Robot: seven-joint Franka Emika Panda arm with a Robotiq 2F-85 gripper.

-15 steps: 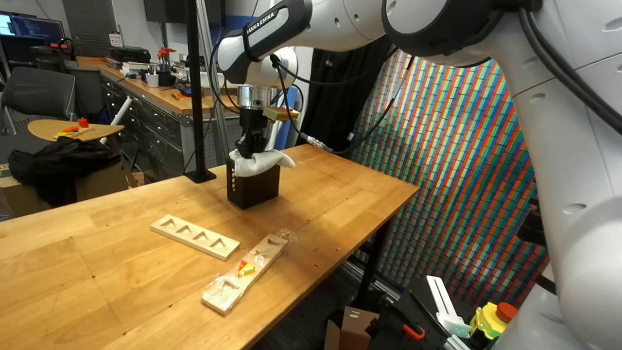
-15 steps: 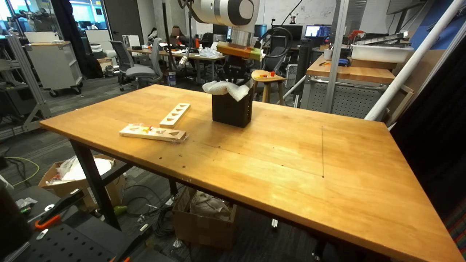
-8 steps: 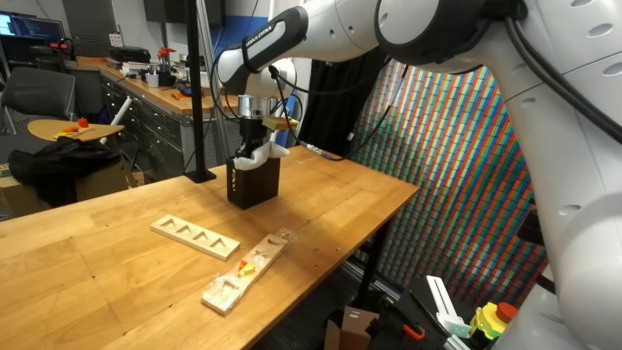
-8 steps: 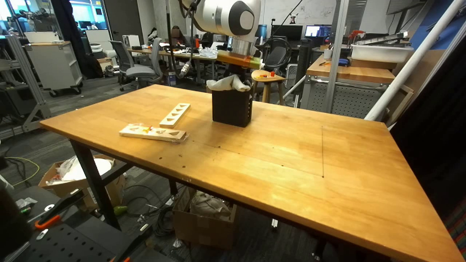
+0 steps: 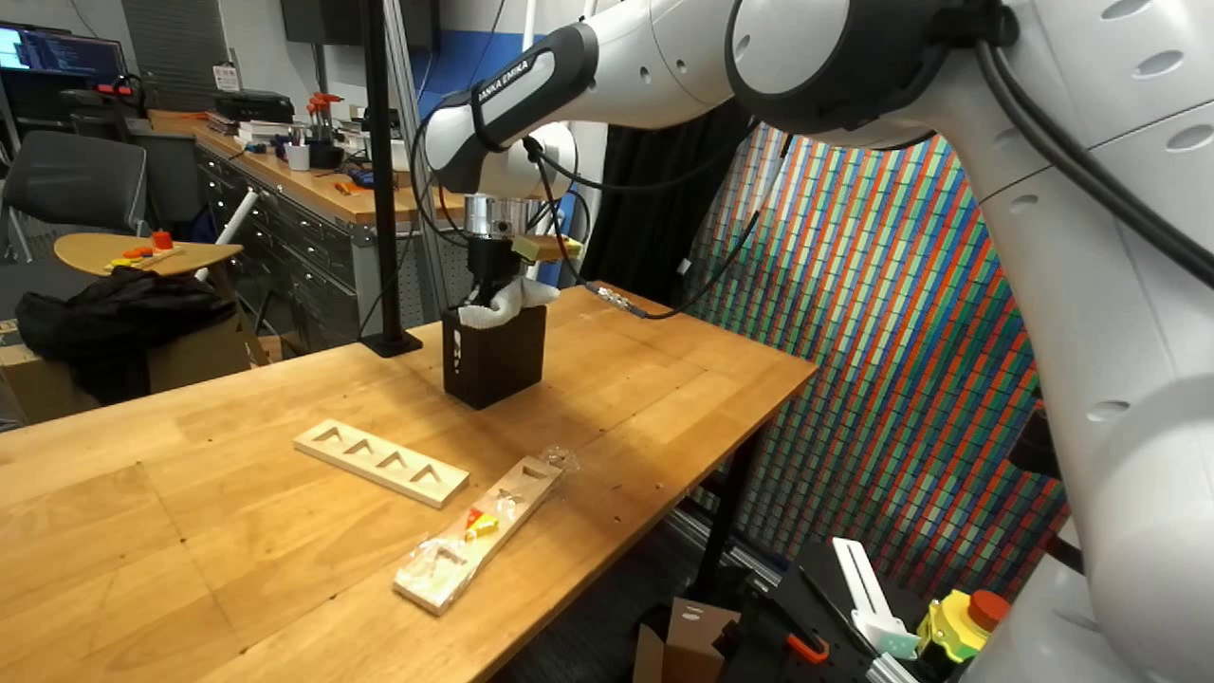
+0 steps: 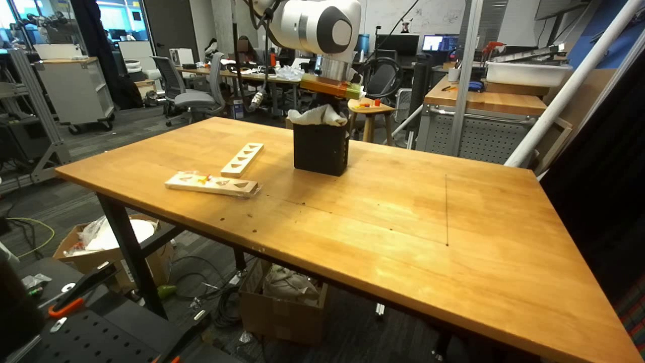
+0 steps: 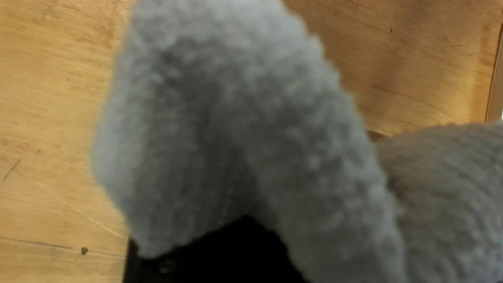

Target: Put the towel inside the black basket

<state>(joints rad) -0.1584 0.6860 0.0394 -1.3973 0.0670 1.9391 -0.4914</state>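
Beyond the wooden table (image 5: 247, 493), a backdrop (image 5: 873, 341) of red, green and blue bars is showing in an exterior view. On the tabletop the black basket (image 5: 495, 362) is standing upright, and the white towel (image 6: 317, 116) is sitting bunched at its mouth — folds are showing above the rim in both exterior views, while the lower part is hiding behind the basket's walls. Over it the robot arm (image 5: 683, 47) is arching, and the gripper (image 5: 484, 292) is pointing down into the cloth, its jaws clenched; the fingertips are hiding among the folds, so from where I'm standing I cannot tell whether they are pinching any towel. Up close, the wrist view is showing mostly blurred, pale grey cloth. Near the basket a pale slotted board (image 5: 375, 458) is lying flat, and just beside it a second board (image 5: 469, 552) is lying in clear plastic (image 5: 561, 458) — red and yellow bits (image 5: 481, 526) are showing on it.
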